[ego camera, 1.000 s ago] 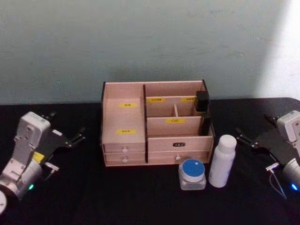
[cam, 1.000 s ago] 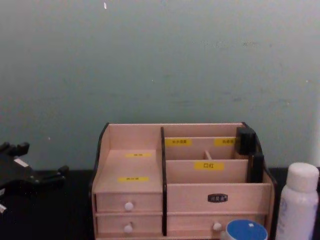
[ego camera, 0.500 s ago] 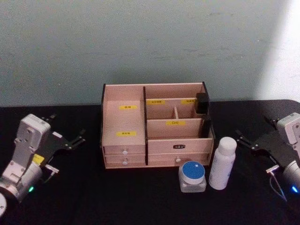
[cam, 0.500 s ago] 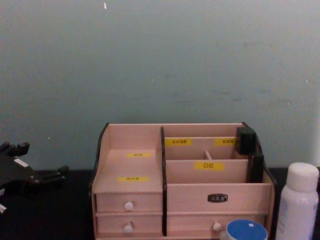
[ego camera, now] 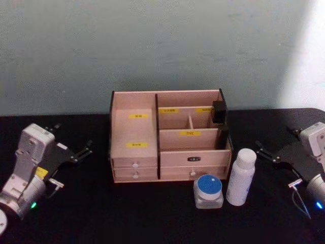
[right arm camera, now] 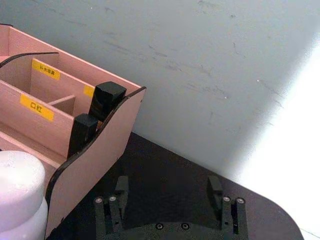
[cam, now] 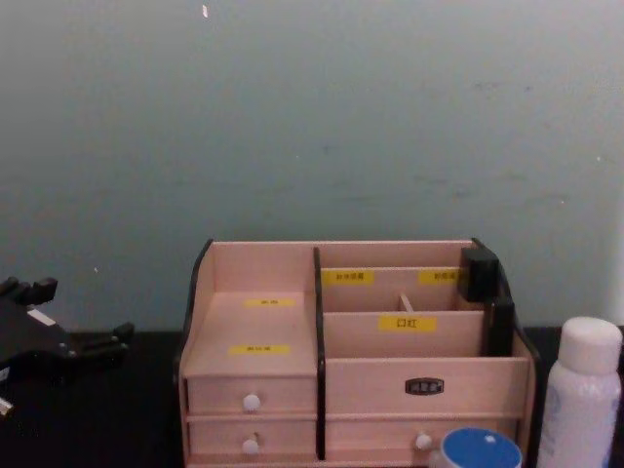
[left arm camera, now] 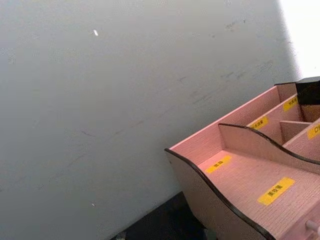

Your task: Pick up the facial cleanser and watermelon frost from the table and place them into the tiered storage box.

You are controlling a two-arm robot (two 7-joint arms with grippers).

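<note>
The tiered storage box (ego camera: pixel 167 134) stands at the table's middle, a light wooden organiser with yellow labels; it also shows as the storage box (cam: pixel 351 361) in the chest view, the box (left arm camera: pixel 250 170) in the left wrist view and its side wall (right arm camera: pixel 100 145) in the right wrist view. The facial cleanser (ego camera: pixel 240 176), a tall white bottle, stands upright just off the box's front right corner; I also see this bottle (cam: pixel 580 390) and its cap (right arm camera: pixel 17 185). The watermelon frost (ego camera: pixel 208 190), a blue-lidded jar (cam: pixel 480 450), sits left of it. My left gripper (ego camera: pixel 72 137) (cam: pixel 73 314) hangs open left of the box. My right gripper (ego camera: pixel 277 140) (right arm camera: pixel 168 187) is open and empty, right of the bottle.
A black table (ego camera: pixel 152 218) carries everything, with a grey-green wall (ego camera: pixel 162 46) close behind the box. Two black items (ego camera: pixel 219 111) stand in the box's right-hand compartments. Bare table lies between each gripper and the box.
The head view has drifted slightly. Neither gripper nor any of the objects has visibly moved.
</note>
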